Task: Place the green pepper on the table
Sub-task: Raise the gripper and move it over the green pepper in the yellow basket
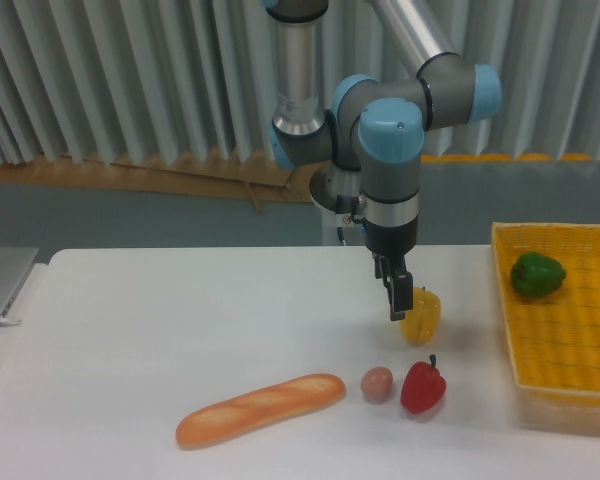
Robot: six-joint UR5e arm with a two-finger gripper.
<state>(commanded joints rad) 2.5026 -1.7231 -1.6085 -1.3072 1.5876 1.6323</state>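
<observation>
Scanning from the near edge of the counter [160, 320], I've got the bread loaf [261, 409] lying closest to me, with the small brown egg [377, 383] and the red pepper [423, 388] just to its right. Behind the red pepper sits the yellow pepper [423, 315], and that's my landmark. My pincer [400, 298] hangs slightly to the left of the yellow pepper, well above it, fingers pointing down; from this angle I can't tell whether the jaws stand wide or narrow, and I see nothing held between them.

Now the bad news on progress: the green pepper [537, 275] is well to the right of the yellow pepper and a little farther back, lying inside the yellow basket [565, 385]. So I judge the job hasn't really started. Everything is left: reaching across into the basket, gripping the green pepper, lifting it over the basket wall, and setting it down on the counter.

Pincer and green pepper are well apart, with the yellow pepper and the basket's left wall between them.
</observation>
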